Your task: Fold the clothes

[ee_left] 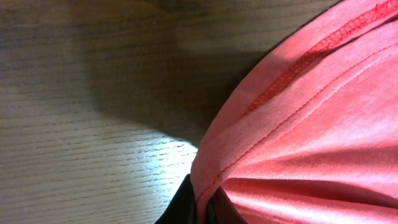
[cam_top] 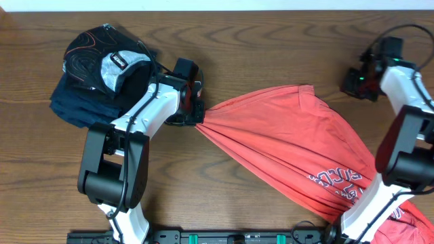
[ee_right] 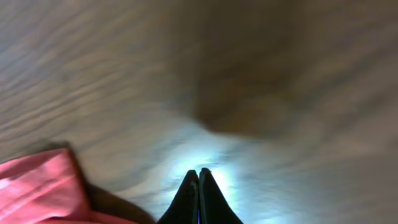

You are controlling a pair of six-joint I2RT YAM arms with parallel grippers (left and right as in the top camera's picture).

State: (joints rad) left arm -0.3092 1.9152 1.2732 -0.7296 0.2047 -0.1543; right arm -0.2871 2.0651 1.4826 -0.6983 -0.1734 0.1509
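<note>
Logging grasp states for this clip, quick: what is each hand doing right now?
Left hand: closed on the T-shirt edge.
Right hand: closed, holding nothing.

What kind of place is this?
Probably a robot workbench, not a home: a wooden table, robot arms mounted at its edge, the left gripper pinching a red T-shirt, dark folded clothes nearby.

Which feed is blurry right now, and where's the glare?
Right wrist: smeared throughout, wood grain soft, a bright glare patch on the table just beyond the right gripper. Left wrist: sharp on the T-shirt seam, with glare and a dark shadow on the wood beside it. Overhead: crisp, evenly lit.
</note>
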